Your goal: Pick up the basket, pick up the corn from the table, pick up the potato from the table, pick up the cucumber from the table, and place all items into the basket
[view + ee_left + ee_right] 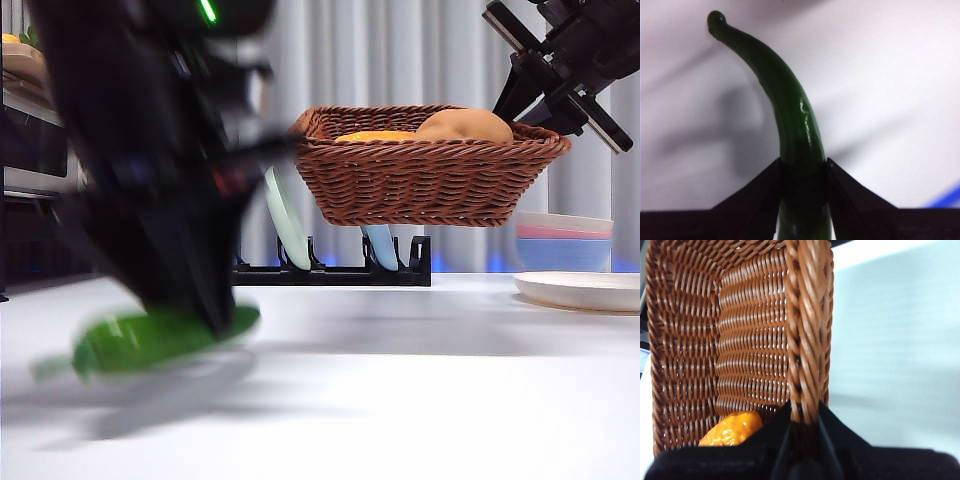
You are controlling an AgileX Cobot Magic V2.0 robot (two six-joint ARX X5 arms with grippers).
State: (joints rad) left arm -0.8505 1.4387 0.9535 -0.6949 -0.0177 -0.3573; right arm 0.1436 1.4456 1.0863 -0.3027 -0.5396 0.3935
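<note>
While right gripper (802, 427) pinches basket (430, 170) rim aloft, corn (732, 429) inside, left gripper (802, 172) clamps cucumber (790, 115) near counter (400, 380).

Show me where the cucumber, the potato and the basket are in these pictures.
cucumber (797, 127): left wrist view, middle of its green body.
potato (465, 126): front view, its rounded top above the rim.
basket (430, 180): front view, its woven front wall.
</note>
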